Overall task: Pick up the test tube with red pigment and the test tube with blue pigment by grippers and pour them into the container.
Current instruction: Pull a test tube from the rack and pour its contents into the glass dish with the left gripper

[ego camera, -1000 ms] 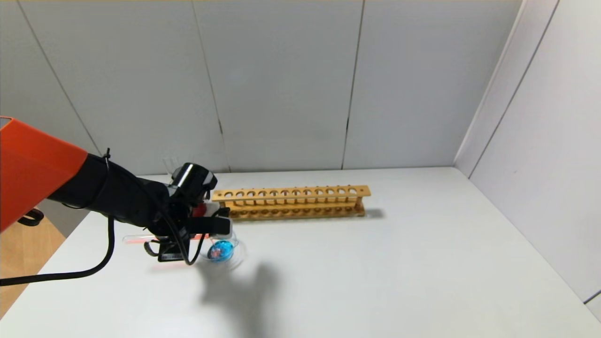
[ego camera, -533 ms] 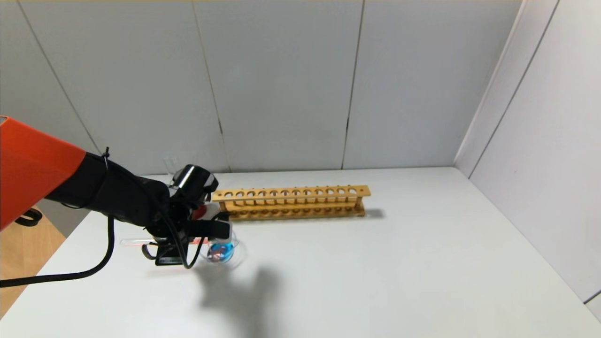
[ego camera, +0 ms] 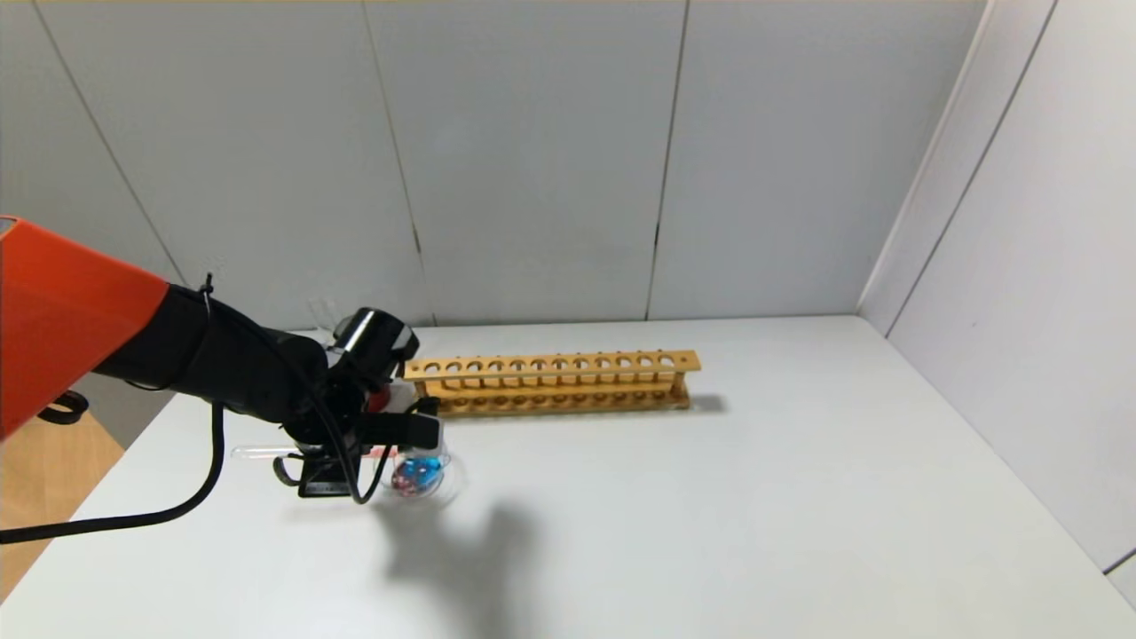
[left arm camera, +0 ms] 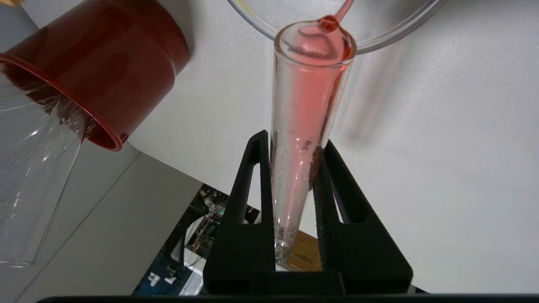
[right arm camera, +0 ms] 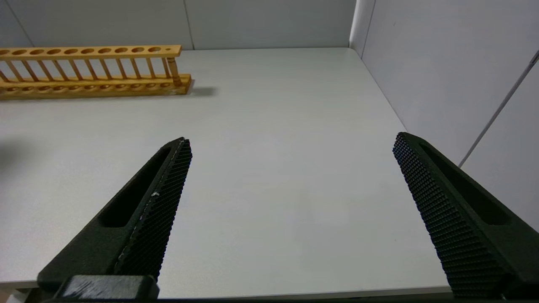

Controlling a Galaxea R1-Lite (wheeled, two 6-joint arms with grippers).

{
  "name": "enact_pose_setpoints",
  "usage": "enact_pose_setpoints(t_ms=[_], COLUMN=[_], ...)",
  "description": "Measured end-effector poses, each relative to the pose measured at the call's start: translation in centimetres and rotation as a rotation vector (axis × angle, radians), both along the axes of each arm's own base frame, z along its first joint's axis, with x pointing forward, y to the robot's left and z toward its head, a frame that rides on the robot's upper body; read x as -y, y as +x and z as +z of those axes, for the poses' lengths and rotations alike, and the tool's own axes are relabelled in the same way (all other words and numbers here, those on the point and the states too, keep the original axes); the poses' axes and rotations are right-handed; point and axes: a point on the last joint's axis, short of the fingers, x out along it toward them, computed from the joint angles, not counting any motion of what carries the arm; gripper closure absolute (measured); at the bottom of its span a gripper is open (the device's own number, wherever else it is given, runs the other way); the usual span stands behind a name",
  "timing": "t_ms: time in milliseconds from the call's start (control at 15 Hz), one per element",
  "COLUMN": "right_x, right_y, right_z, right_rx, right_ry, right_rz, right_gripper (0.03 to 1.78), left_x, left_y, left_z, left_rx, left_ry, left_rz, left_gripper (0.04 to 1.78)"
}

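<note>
My left gripper (ego camera: 359,448) is shut on the test tube with red pigment (ego camera: 262,453) and holds it nearly level, mouth toward the container (ego camera: 448,484). In the left wrist view the tube (left arm camera: 309,97) sits between the black fingers (left arm camera: 252,168). Its mouth is over the rim of the container (left arm camera: 391,35), and a thin red stream runs out into the dish. The dish holds blue and red pigment. The test tube with blue pigment is not in view. My right gripper (right arm camera: 290,145) is open and empty above the bare table, outside the head view.
A long wooden tube rack (ego camera: 550,382) stands behind the dish and also shows in the right wrist view (right arm camera: 92,67). A dark red cup (left arm camera: 97,71) holding clear plastic film stands close beside my left gripper. Side walls (ego camera: 1021,266) close off the right.
My left gripper has shifted slightly right with the tube. The orange-red colour in the tube has grown paler, and more red shows in the dish.
</note>
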Motion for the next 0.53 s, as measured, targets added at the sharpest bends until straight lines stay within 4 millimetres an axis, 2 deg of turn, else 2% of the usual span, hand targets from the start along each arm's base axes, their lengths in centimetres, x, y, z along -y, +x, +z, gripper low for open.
enact_pose_setpoints(t_ms=[533], right_x=[0.0], right_y=[0.0], right_z=[0.0], right_rx=[0.0], right_ry=[0.0], right_rz=[0.0], right_gripper=[0.06], left_x=[0.53], left_y=[0.77], left_z=[-0.37], left_rx=[-0.002], left_ry=[0.006], left_rz=[-0.018], left_gripper=[1.49])
